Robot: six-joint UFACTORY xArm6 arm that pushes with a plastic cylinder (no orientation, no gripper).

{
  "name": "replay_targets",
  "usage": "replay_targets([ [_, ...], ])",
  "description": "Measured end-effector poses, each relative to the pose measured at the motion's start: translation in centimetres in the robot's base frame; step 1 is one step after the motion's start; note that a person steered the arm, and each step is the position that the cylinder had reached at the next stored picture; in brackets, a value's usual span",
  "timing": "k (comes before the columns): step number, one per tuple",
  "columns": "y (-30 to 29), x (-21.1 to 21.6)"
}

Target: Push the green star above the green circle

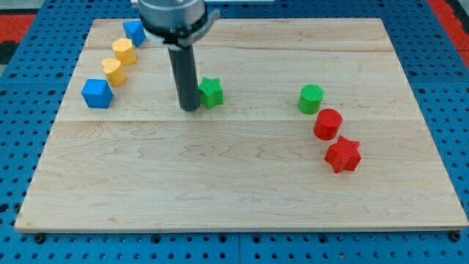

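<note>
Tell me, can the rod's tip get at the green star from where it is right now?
Probably yes. My tip sits right against the green star on its left in the view, with nothing between them. The green circle lies off to the view's right, so pushing that way looks unobstructed.
</note>
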State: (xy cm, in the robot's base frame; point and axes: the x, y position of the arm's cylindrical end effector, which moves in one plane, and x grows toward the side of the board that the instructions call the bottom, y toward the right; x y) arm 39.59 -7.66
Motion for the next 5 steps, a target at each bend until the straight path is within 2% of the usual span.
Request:
replay_targets([
  [1,1.3,-3.5],
  [2,7.2,-3.5],
  [3,4.5,-3.1],
  [4,7.6,0.4],
  [5,12.7,-2.9],
])
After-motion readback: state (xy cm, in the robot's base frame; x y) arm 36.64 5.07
